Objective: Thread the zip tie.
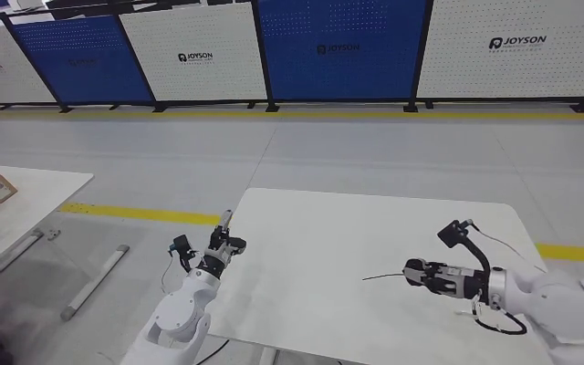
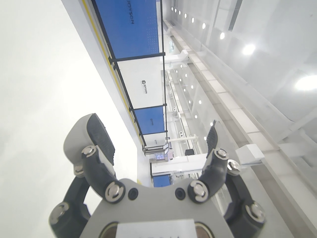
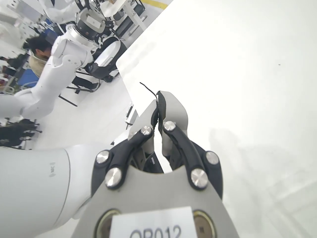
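A thin black zip tie (image 1: pixel 383 276) sticks out sideways from my right gripper (image 1: pixel 410 272), which is shut on it over the right part of the white table (image 1: pixel 365 237). In the right wrist view the zip tie (image 3: pixel 148 89) curls out past the closed fingertips of the right gripper (image 3: pixel 158 97). My left gripper (image 1: pixel 224 222) stands at the table's left edge, pointing up and away. Its fingers (image 2: pixel 100 134) are spread wide in the left wrist view, and the left gripper (image 2: pixel 158 131) holds nothing.
The white table has a rounded far-left corner (image 1: pixel 251 193). Another white table (image 1: pixel 36 196) stands to the left across a gap of floor. Blue and white partition panels (image 1: pixel 338 50) line the back, beyond a yellow floor line (image 1: pixel 137 213).
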Available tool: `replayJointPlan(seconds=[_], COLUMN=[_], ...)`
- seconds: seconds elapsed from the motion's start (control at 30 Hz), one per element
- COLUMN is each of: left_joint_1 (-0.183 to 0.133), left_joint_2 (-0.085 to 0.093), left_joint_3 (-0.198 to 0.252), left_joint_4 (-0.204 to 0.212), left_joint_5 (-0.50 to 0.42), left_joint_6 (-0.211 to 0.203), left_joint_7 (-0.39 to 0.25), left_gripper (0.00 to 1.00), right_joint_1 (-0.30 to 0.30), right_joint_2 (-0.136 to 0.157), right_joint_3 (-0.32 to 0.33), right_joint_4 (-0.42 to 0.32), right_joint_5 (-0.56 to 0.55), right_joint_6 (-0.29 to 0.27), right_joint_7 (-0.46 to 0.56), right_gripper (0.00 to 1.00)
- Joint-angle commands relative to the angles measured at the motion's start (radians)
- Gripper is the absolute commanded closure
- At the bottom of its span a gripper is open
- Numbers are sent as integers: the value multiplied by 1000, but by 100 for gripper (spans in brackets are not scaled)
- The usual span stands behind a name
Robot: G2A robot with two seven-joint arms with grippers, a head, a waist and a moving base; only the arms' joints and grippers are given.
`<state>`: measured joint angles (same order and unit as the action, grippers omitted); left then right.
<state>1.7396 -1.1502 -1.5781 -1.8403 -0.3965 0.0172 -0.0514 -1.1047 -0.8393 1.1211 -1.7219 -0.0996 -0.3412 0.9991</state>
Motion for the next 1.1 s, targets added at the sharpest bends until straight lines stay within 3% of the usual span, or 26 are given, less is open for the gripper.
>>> replayJointPlan(seconds=[0.0,0.13,0.17,0.2,0.5,0.67,0.8,0.9,1.0,1.07], left_joint_1=[20,44,50,56,52,48,56,44,3,-60], left_joint_2=[4,16,19,23,26,35,65,95,137,167], left_joint_3=[1,-12,-8,-2,-5,-6,31,76,161,218], left_joint_4=[-41,-125,-122,-108,-102,-69,-103,-125,-115,-84], left_joint_5=[-9,-30,-45,-61,-78,-237,-321,-366,-445,-503], left_joint_6=[71,307,323,323,323,323,323,323,323,323], left_joint_7=[-70,-219,-254,-284,-282,-371,-415,-405,-365,-251], left_gripper=[0,0,0,0,0,0,0,0,0,0], right_joint_1=[29,80,80,80,80,75,91,119,161,173], right_joint_2=[-4,-16,-16,-16,-16,-17,-17,-19,-23,-25], right_joint_3=[-28,-82,-82,-82,-82,-85,-118,-163,-219,-224], right_joint_4=[-7,10,10,10,10,-43,-79,-101,-83,-63], right_joint_5=[-60,-63,-63,-63,-63,-196,-310,-344,-291,-248], right_joint_6=[1,1,1,1,1,1,1,1,1,1], right_joint_7=[0,7,7,7,7,-83,-131,-112,-58,-49], right_gripper=[100,100,100,100,100,100,100,100,100,100])
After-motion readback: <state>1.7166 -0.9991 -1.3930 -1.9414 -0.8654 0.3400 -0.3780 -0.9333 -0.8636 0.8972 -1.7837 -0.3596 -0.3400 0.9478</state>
